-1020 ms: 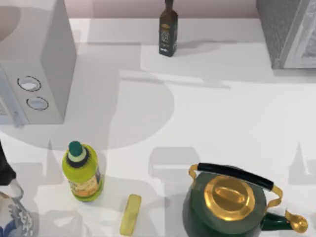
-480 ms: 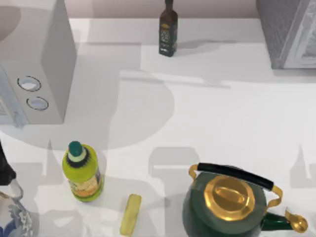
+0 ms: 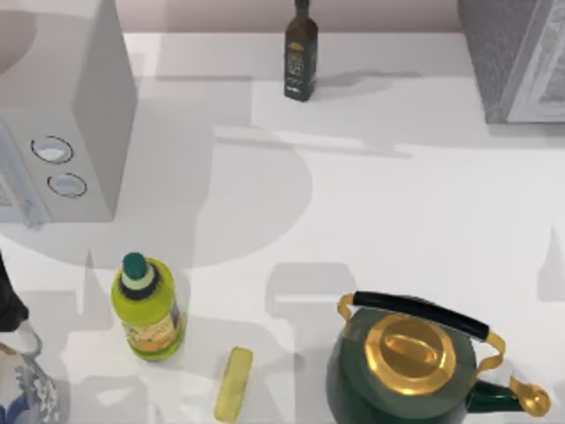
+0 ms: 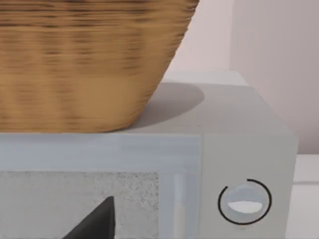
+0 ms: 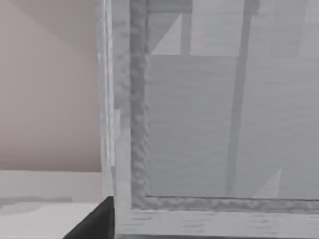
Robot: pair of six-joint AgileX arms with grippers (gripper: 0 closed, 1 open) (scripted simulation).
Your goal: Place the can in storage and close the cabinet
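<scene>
The grey cabinet (image 3: 516, 57) stands at the far right corner of the table (image 3: 397, 203). Its pale door (image 3: 543, 71) faces the near side. I cannot tell if the door is open or shut. I cannot tell where the can is.

The right wrist view looks straight at the door frame (image 5: 137, 124) from close by. A dark bit of the right gripper (image 5: 94, 221) pokes in at the edge. I think this arm is up by the cabinet because the door is its job. I cannot tell if it is open, closed or holding something.

The left wrist view looks at the white box with knobs (image 4: 244, 149), which sits at the far left. A brown basket (image 4: 84, 59) rests on top of it. A dark bit of the left gripper (image 4: 97, 224) shows there too. I cannot tell its state either.

The middle of the table is bare, so there is lots of room to move there. The near side is crowded. A green kettle (image 3: 406, 367) sits near right, with a yellow bar (image 3: 233, 384) just beside it. A yellow-green bottle (image 3: 147, 309) stands near left. A dark bottle (image 3: 300, 57) stands at the far edge. An arm going low could bump the kettle handle.
</scene>
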